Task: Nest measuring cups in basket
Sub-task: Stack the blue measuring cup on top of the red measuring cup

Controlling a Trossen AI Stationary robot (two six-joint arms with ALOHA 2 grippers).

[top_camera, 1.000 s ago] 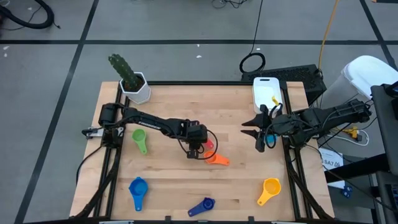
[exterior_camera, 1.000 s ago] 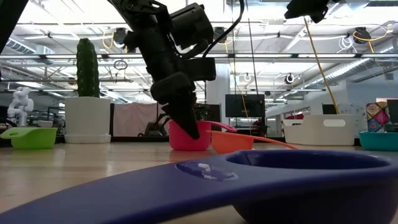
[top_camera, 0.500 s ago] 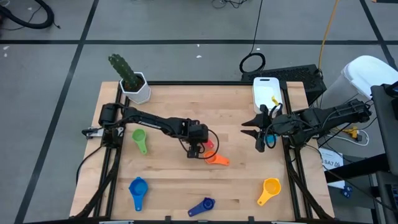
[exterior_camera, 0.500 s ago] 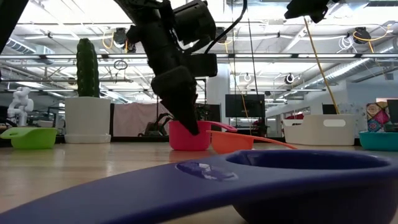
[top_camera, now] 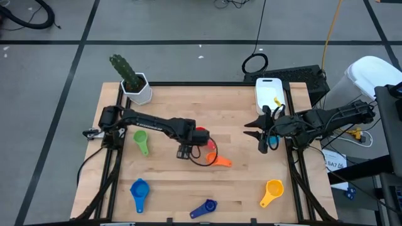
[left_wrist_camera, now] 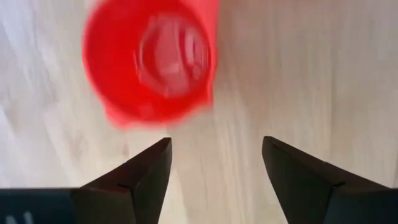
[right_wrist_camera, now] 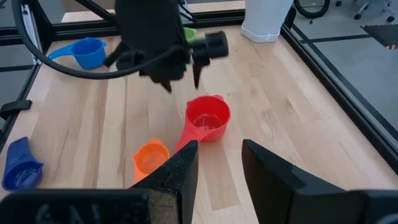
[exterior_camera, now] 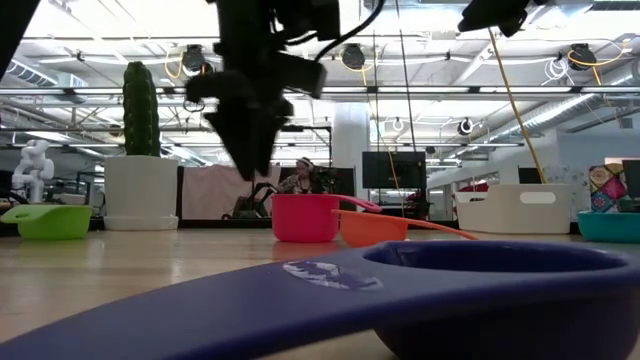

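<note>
Red cup stands upright, empty, beside orange cup.

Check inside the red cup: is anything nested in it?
Nothing is in the red cup; its bare bottom shows in the left wrist view. The left gripper is open and off it. The orange cup lies alongside, with only part of its inside visible.

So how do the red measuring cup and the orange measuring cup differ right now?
The red measuring cup is clearly larger than the orange measuring cup. In the low view, the red cup's rim stands higher than the orange cup's. The open left gripper hovers just beside the red cup, farther from the orange one. Both stand upright on the table, side by side, outside the basket.
</note>
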